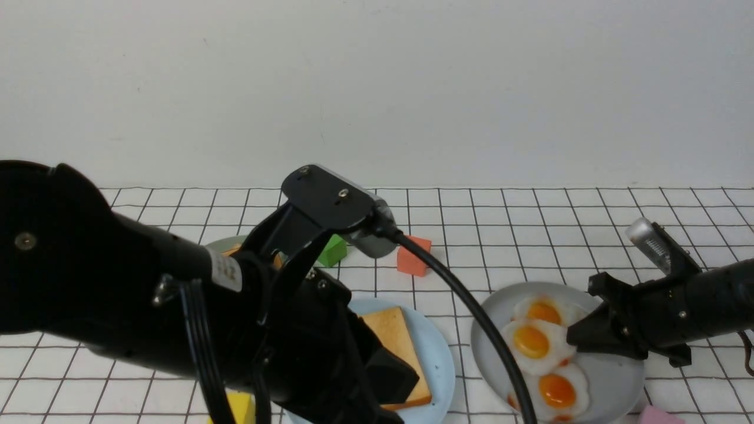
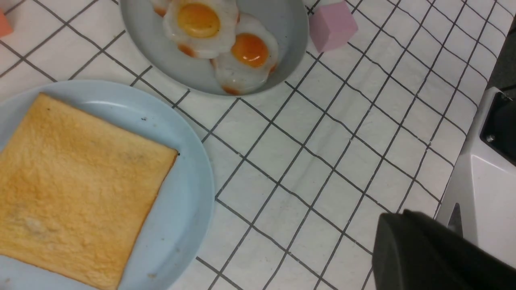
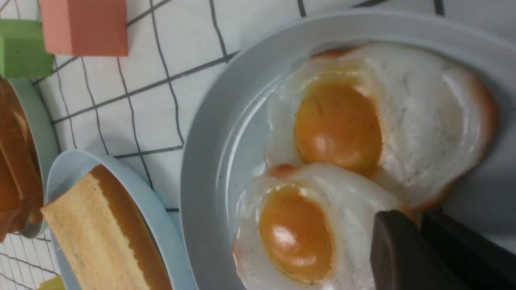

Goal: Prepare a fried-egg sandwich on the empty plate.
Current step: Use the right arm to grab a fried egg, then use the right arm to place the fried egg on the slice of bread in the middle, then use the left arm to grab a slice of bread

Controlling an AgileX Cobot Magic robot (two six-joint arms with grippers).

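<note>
The light-blue plate (image 1: 443,359) holds one golden toast slice (image 1: 393,338), also in the left wrist view (image 2: 72,181). My left gripper (image 1: 406,377) hovers over the bare cloth in front of that plate, shut and empty (image 2: 403,215). Three fried eggs lie on the grey plate (image 1: 612,377). My right gripper (image 1: 570,338) is shut on the right edge of the middle fried egg (image 1: 530,341). In the right wrist view the egg white (image 3: 296,233) runs in between the gripper's (image 3: 417,217) two dark fingers. The egg still rests on the grey plate (image 3: 209,141).
A pale green plate (image 1: 224,242) with a toast stack (image 3: 12,161) sits behind my left arm. A green block (image 1: 333,250) and an orange-red block (image 1: 414,256) stand farther back. A pink block (image 2: 332,24) and a yellow block (image 1: 238,406) lie near the front edge.
</note>
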